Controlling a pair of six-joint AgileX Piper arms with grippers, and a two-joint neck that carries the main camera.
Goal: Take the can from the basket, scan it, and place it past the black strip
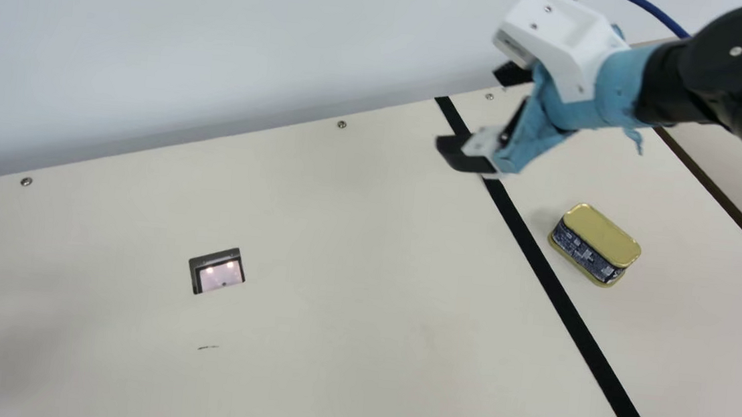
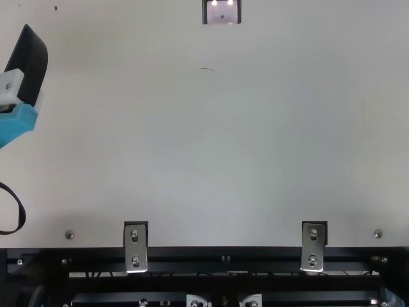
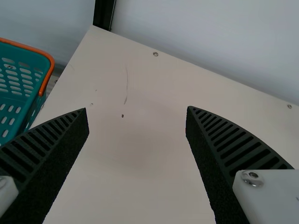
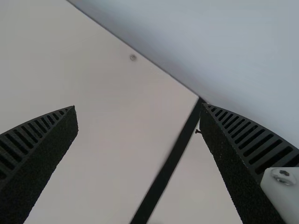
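The can (image 1: 596, 245), gold-lidded with a dark patterned side, rests on the table just right of the black strip (image 1: 558, 293) in the main view. My right gripper (image 1: 486, 114) hangs above the strip's far part, beyond the can and to its left. In the right wrist view the right gripper (image 4: 138, 107) is open and empty, the black strip (image 4: 170, 168) crossing below it. At the top view's left edge is my left gripper (image 2: 27, 64); in its wrist view, the left gripper (image 3: 136, 109) stands open and empty. The basket (image 3: 44, 84) is teal with an orange rim.
A scanner window (image 1: 218, 271) is set into the cream table (image 1: 350, 287). Along the table's far edge runs a pale wall (image 1: 225, 34). Metal brackets (image 2: 135, 246) sit at the near edge in the top view.
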